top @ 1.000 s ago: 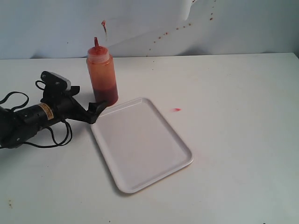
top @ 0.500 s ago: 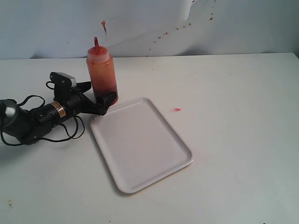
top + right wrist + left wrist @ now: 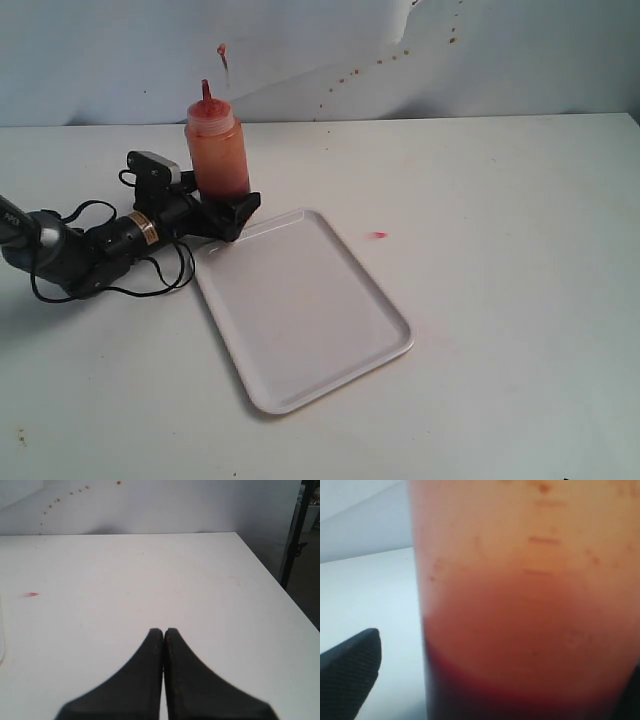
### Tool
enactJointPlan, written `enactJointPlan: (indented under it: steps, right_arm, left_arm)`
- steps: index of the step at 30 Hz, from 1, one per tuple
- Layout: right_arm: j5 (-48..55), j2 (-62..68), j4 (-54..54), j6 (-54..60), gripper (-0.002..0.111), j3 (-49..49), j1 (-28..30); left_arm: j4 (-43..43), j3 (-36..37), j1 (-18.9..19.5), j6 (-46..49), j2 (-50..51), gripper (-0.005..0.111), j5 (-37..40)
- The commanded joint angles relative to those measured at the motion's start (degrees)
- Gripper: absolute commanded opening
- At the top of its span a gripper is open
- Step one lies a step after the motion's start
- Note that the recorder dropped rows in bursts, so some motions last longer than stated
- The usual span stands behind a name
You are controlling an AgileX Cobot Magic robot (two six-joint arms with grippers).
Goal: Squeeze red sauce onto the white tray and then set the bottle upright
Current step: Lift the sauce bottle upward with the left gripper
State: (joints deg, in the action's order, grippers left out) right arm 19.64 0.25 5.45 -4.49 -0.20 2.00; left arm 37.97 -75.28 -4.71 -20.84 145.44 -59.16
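Observation:
The bottle (image 3: 216,150) stands upright by the far-left corner of the white tray (image 3: 300,300), its red nozzle pointing up. My left gripper (image 3: 230,208) is open and straddles the bottle's lower part. In the left wrist view the bottle (image 3: 525,580) fills the picture, with darker red sauce (image 3: 520,685) low inside it; one finger (image 3: 350,670) stands a little apart from its side. The tray's surface shows plain white. My right gripper (image 3: 164,631) is shut with nothing in it, over bare table, and does not appear in the exterior view.
A tiny pinkish-red speck (image 3: 378,235) lies on the table right of the tray, also seen as a speck (image 3: 31,594) in the right wrist view. Red splatter marks dot the back wall (image 3: 340,80). The left arm's cables (image 3: 150,275) trail beside the tray's left edge.
My left gripper has advanced to the right along the table until its open fingers came around the base of the bottle. Bottle and tray have not moved.

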Motion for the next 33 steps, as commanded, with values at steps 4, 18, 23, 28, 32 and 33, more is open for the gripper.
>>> enactJointPlan:
  steps: [4,18,23,28,32,33]
  right_arm:
    - [-0.08,-0.25,0.14,-0.12,0.000,0.20,0.34]
    - [-0.08,-0.25,0.14,-0.12,0.000,0.20,0.34]
    - [-0.08,-0.25,0.14,-0.12,0.000,0.20,0.34]
    - [-0.08,-0.25,0.14,-0.12,0.000,0.20,0.34]
    - [-0.08,-0.25,0.14,-0.12,0.000,0.20,0.34]
    - [-0.08,-0.25,0.14,-0.12,0.000,0.20,0.34]
  left_arm:
    - [-0.12,-0.38,-0.45,-0.12,0.12,0.103,0.51]
    - [0.29,-0.38,-0.95,0.21,0.12,0.000,-1.49]
    - [1.17,0.67,-0.58,0.46,-0.83,0.001,-7.45]
    - [1.61,4.72,0.79,1.99,-4.61,0.001,-10.81]
    - [3.47,9.19,2.40,1.79,-9.04,0.001,-10.81]
    - [4.75,10.51,2.84,1.79,-10.52,0.001,-10.81]
